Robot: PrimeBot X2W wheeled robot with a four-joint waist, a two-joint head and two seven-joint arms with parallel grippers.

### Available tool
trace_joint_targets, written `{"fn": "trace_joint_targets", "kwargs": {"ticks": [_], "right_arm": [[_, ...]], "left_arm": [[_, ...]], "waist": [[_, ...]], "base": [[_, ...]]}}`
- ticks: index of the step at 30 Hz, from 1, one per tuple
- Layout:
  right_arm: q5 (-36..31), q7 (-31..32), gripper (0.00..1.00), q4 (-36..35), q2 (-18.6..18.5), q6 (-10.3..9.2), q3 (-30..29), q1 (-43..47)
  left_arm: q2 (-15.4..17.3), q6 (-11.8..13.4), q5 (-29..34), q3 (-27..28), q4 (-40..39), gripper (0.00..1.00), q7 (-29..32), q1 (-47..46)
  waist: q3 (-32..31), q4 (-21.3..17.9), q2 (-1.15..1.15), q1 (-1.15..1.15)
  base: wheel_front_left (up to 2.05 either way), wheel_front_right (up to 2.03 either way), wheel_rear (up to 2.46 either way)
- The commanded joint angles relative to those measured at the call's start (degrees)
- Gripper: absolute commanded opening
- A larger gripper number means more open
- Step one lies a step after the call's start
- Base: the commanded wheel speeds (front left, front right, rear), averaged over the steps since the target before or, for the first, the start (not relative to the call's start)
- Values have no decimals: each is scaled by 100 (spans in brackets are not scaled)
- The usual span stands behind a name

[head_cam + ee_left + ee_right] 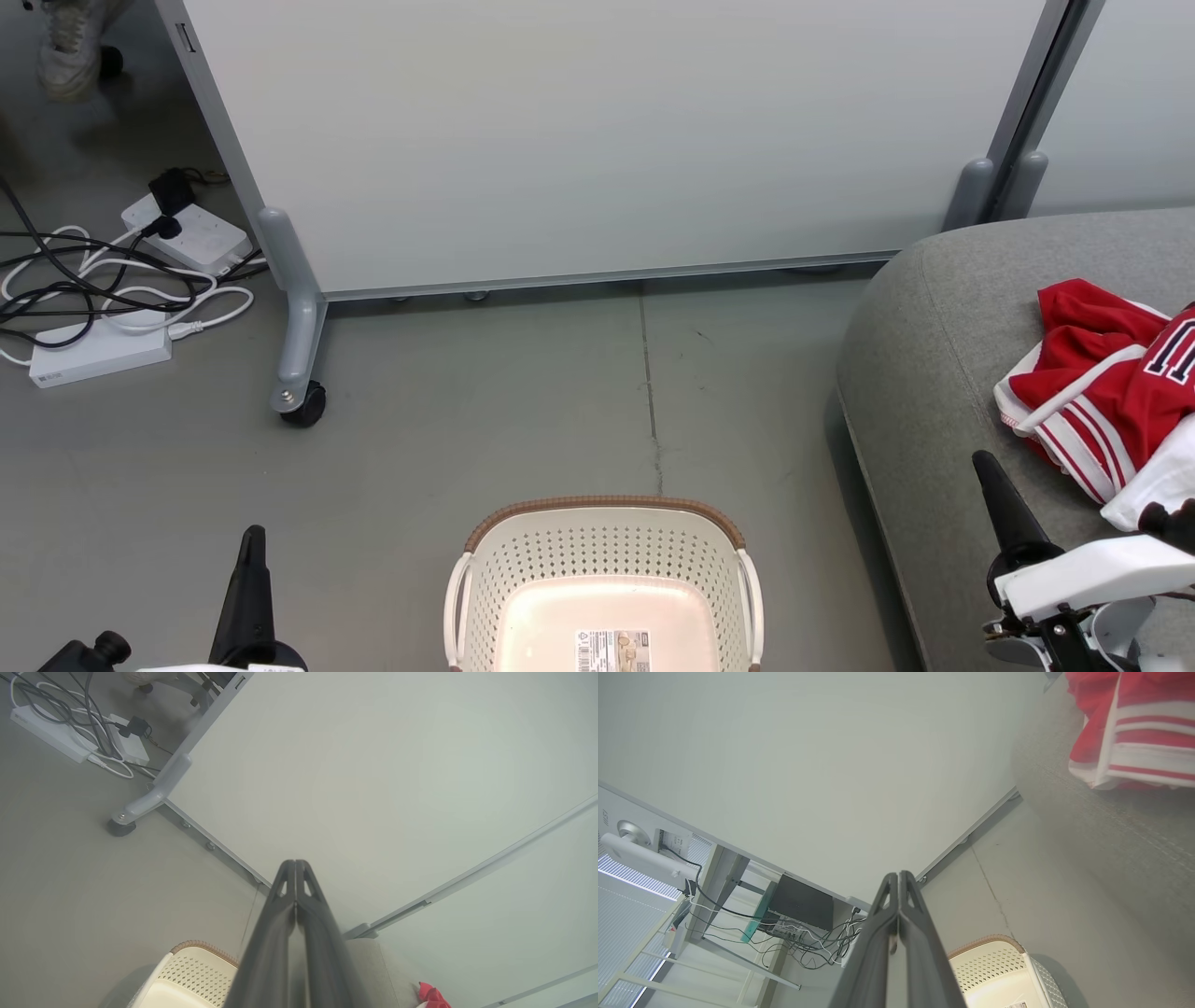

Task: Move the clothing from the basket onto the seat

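1. Fingers of the left gripper are pressed together tip to tip and hold nothing. The gripper is parked low, to the left of the basket.
2. Fingers of the right gripper are likewise closed on nothing. In the head view it sits over the front of the seat, near the clothing but apart from it.
3. Clothing location: the red garments lie in a crumpled heap on the seat, back from its rounded edge and running off the right of the head view.
4. Basket condition: it stands on the floor in front of the robot, apart from the seat. The interior in view is bare except for a label. Its near part is cut off by the frame.
5. Progress: the transfer is still to be done. What is left is to move the clothing into the basket.
6. Surface: the seat is light-grey fabric, soft and broad. The floor is smooth and grey, with one seam.
7. Room: a partition panel on casters stands behind. Power strips and cables lie on the floor at left. A person's shoe is at the far corner.
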Motion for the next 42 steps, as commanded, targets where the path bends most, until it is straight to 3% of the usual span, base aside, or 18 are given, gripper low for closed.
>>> {"fn": "trace_joint_targets", "kwargs": {"ticks": [1,42], "right_arm": [[179,46,0,-8,-59,10,-43,-172],[2347,654,0,556,-74,12,-199,-736]], "left_arm": [[21,-56,-150,75,-90,0,36,-152],[-312,-451,-2131,518,-287,0,273,-177]], "waist": [[3,-4,0,0],[96,-115,0,0]], "base": [[0,0,0],[0,0,0]]}}
